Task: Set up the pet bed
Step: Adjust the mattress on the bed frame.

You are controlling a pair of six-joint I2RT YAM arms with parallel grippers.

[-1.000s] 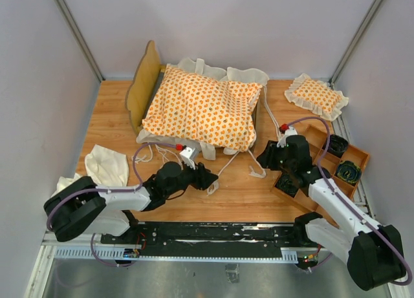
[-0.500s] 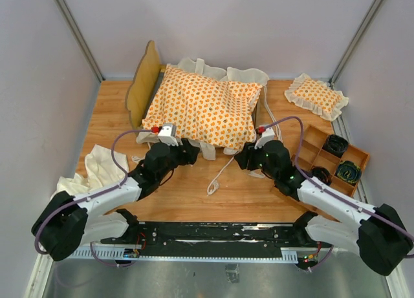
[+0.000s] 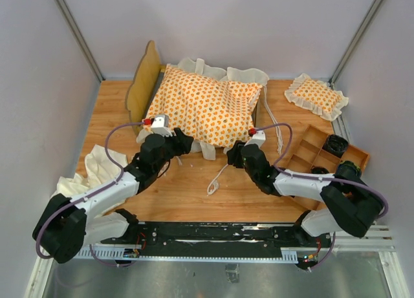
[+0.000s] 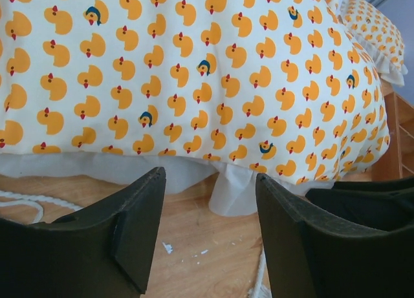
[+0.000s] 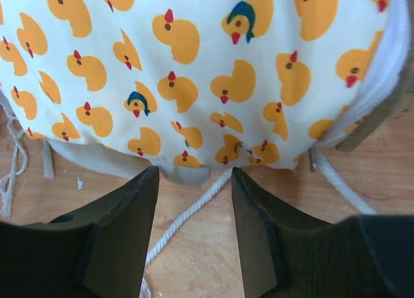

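Observation:
The large duck-patterned cushion (image 3: 204, 110) with cream ruffles lies over the light-wood bed frame, whose scalloped headboard (image 3: 143, 85) stands at its left. The cushion fills the upper part of both wrist views (image 4: 194, 72) (image 5: 194, 72). My left gripper (image 3: 181, 143) is open and empty, raised at the cushion's near-left edge (image 4: 210, 188). My right gripper (image 3: 234, 153) is open and empty at the cushion's near-right corner (image 5: 193, 181). A white tie string (image 3: 218, 177) trails on the table between the grippers and runs between the right jaws (image 5: 187, 217). The grey base is hidden.
A small square duck-patterned pillow (image 3: 317, 95) lies at the back right. A wooden compartment tray (image 3: 330, 157) with dark coiled items sits at the right. A plain cream cloth (image 3: 97, 169) lies at the left. Side walls close in the table.
Both arms have moved toward the cushion's near edge. The left gripper went up and left from table centre; the right gripper went left, away from the tray.

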